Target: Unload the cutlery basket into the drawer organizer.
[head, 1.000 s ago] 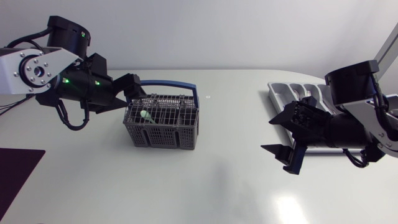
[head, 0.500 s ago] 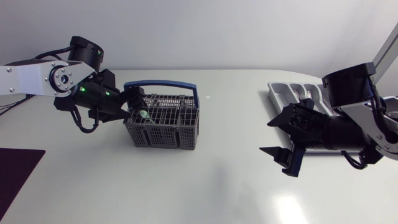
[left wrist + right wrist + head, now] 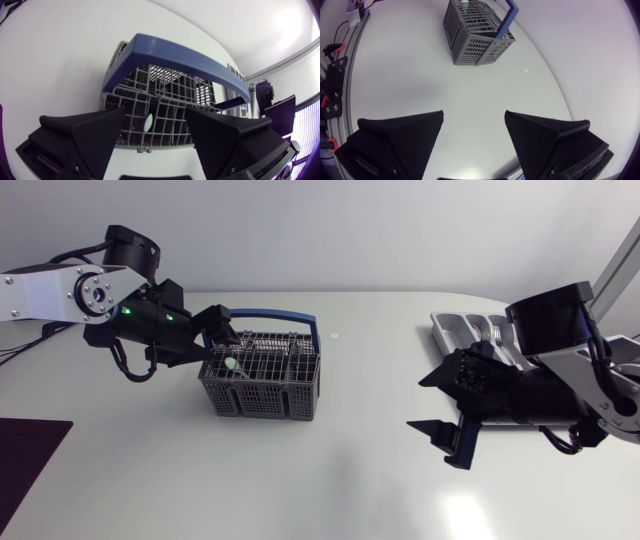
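**tabletop_tom:** Two arms over the glossy white table (image 3: 330, 490). How's each one sitting?

**gridnut:** The left arm comes in from its side, a silver link and black joints with little green lights (image 3: 125, 310) glowing. Its wrist is tipped down at the grey plastic lattice cutlery basket (image 3: 262, 385). The left gripper (image 3: 222, 330) hangs right at the basket's end nearest that arm, just over the rim. Its wedge fingers are spread apart with nothing pinched.

The right arm is folded low on the other side of the table. The right gripper (image 3: 432, 402) points toward the middle, over bare tabletop. Its fingers are wide apart too and it's holding nothing. It sits just beside the light grey moulded drawer organizer (image 3: 455, 330), well apart from the basket.

**tabletop_tom:** And the stuff itself, what's it look like?

**gridnut:** The basket's boxy, with open grid walls and the inside split into cells. A flat arched blue plastic handle (image 3: 300, 317) runs over its length. In the left wrist view a pale green rounded utensil tip (image 3: 148, 121) stands in a cell at the gripper's end, lined up between the open fingers and not touched by either.

The organizer is smooth, with long round-cornered compartments. Some silvery cutlery (image 3: 492, 332) lies inside, partly hidden by the right arm, so I can't tell which pieces. Both grippers are matte black, with a fine pebbly texture on the finger faces.
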Controlling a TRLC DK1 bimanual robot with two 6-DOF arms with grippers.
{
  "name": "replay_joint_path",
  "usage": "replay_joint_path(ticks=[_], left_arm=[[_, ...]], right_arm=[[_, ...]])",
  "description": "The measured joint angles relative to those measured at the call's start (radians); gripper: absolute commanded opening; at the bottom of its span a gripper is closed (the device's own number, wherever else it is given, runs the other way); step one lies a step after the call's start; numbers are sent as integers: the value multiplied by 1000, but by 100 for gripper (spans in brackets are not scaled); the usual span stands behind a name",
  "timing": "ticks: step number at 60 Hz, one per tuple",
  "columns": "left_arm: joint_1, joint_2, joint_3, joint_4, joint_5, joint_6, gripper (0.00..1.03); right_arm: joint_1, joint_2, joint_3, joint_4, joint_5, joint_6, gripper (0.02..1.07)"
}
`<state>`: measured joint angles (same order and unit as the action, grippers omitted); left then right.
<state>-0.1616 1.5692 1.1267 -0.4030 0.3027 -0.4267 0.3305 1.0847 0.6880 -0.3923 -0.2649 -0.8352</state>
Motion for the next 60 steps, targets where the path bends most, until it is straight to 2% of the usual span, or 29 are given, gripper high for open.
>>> replay_joint_path(ticks=[8,25,36,52,53,58,60], left_arm=[[3,23,0,-18,4,0,83],[24,8,0,-43,42,0,83],[34,-36,1,-46,93,0,83],[35,-7,47,-125,158,51,82],[35,-3,51,-132,159,61,81],[37,16,64,-148,161,94,61],[39,23,69,-150,161,107,58]], right_arm=[[77,45,29,25,2,65,90],[213,295,182,209,27,241,87],[234,405,269,263,27,299,87],[270,459,286,270,26,333,87],[270,459,286,271,26,335,87],[270,459,286,271,26,335,87],[270,459,286,271,26,335,87]])
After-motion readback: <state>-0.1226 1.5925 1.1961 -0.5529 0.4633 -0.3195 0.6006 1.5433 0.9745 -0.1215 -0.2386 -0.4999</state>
